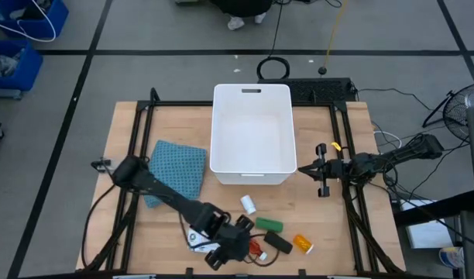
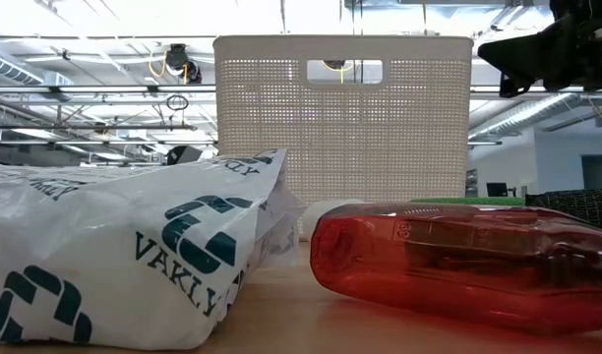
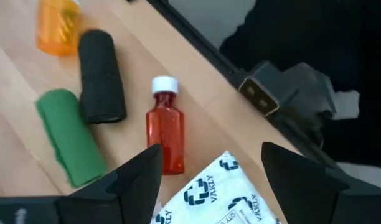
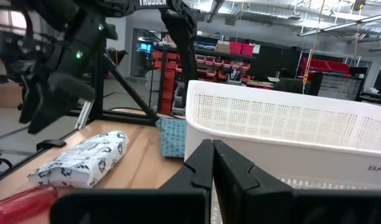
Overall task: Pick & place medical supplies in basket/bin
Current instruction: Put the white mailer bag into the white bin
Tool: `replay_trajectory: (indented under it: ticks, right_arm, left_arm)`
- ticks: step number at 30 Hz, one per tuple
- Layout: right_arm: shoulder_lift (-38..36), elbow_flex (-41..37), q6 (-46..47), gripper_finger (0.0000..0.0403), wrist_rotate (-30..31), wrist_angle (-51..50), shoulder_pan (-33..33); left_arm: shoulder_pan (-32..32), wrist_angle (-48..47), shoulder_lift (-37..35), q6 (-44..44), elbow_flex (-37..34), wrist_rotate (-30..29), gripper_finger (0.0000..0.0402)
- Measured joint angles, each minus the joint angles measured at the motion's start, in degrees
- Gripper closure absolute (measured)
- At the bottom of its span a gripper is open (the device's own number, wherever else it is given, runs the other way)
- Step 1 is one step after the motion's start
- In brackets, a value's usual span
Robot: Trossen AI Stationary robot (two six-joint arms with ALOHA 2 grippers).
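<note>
Left wrist view says it all: the left gripper (image 3: 209,186) hangs fingers apart right over the white printed flat packet (image 3: 209,199), with the slim red plastic bottle (image 3: 165,129) just beside it, long axis pointing away from the fingers, while the right gripper (image 1: 324,170) waits pinched together beside the large white plastic bin (image 1: 251,180).

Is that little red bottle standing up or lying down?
Lying down. The red bottle rests on its side on the table, white cap pointing sideways; the low view shows it flat too.
</note>
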Motion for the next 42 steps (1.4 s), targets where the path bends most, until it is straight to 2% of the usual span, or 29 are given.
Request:
replay_trajectory:
  ticks: [6, 12, 20, 27, 34, 42]
  right_arm:
    - [0.02, 0.0, -0.71, 0.0402, 0.02, 0.09, 0.0]
    - [0.0, 0.01, -1.03, 0.0402, 0.04, 0.37, 0.0]
    - [-0.02, 0.0, -1.06, 0.0402, 0.07, 0.56, 0.0]
    - [0.0, 0.0, -1.06, 0.0402, 0.13, 0.07, 0.0]
    - [-0.02, 0.01, -0.85, 0.0402, 0.13, -0.24, 0.0]
    - [0.0, -0.01, 0.41, 0.0402, 0.13, -1.1, 0.0]
  left_arm:
    - [2.35, -3.49, 2.27, 4.15, 0.72, 1.82, 0.0122]
    - [3.73, -5.26, 2.51, 6.15, 0.72, 7.18, 0.012]
    - [5.82, -3.48, 5.07, 8.64, 0.78, 11.26, 0.0119]
    - [5.38, -6.18, 8.59, 12.03, 0.7, 10.94, 0.0119]
    - [5.56, -8.7, 8.89, 14.84, 0.7, 6.83, 0.0119]
    - [5.77, -8.45, 8.92, 18.94, 0.7, 6.97, 0.0119]
